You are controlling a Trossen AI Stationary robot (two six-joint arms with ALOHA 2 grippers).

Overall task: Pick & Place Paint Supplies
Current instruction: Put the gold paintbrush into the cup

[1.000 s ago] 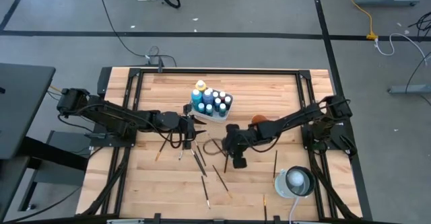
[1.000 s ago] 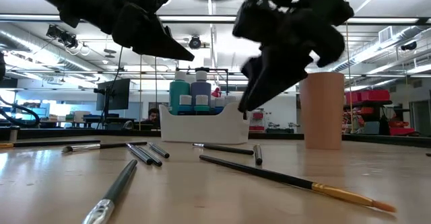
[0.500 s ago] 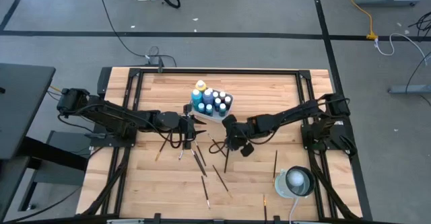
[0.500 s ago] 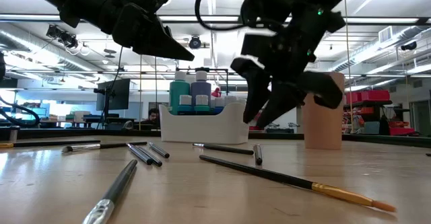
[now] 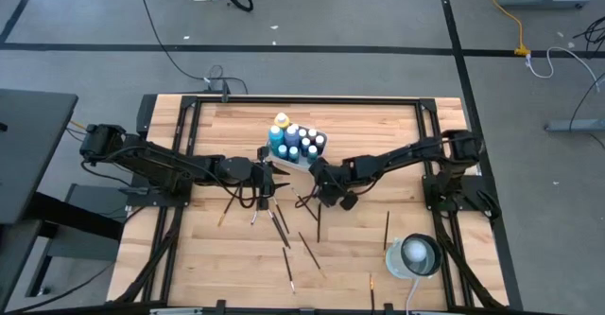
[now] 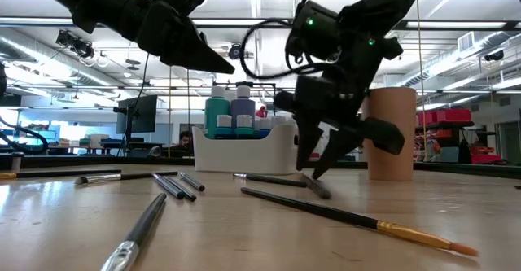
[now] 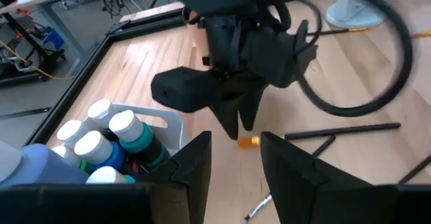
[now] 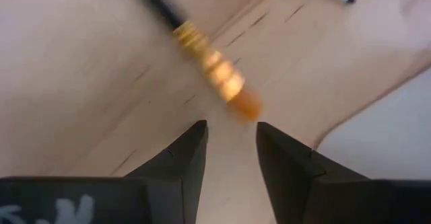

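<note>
Paint bottles [image 5: 295, 140] with white caps stand in the white tray [image 5: 284, 163] at the table's middle. Several thin paintbrushes [image 5: 284, 225] lie flat on the wood in front of it. My right gripper [image 5: 319, 190] is open and points steeply down next to the tray's near right corner. Its fingertips [image 8: 195, 140] hover just short of a brush's gold ferrule and orange tip [image 8: 214, 66]. My left gripper [image 5: 277, 178] waits open above the table by the tray's near left corner, and nothing is between its fingers [image 7: 195, 163].
An orange-brown cup [image 6: 391, 133] stands behind my right arm. A white round object [image 5: 414, 255] sits at the near right. More brushes [image 6: 350, 218] lie toward the near edge. The tray wall [image 8: 397, 136] is close beside my right fingers.
My right gripper has moved toward the table's far edge and the tray, sunk toward the wood and rolled about its own pointing line. It now stands over a brush tip. Its fingers have kept the same gap.
</note>
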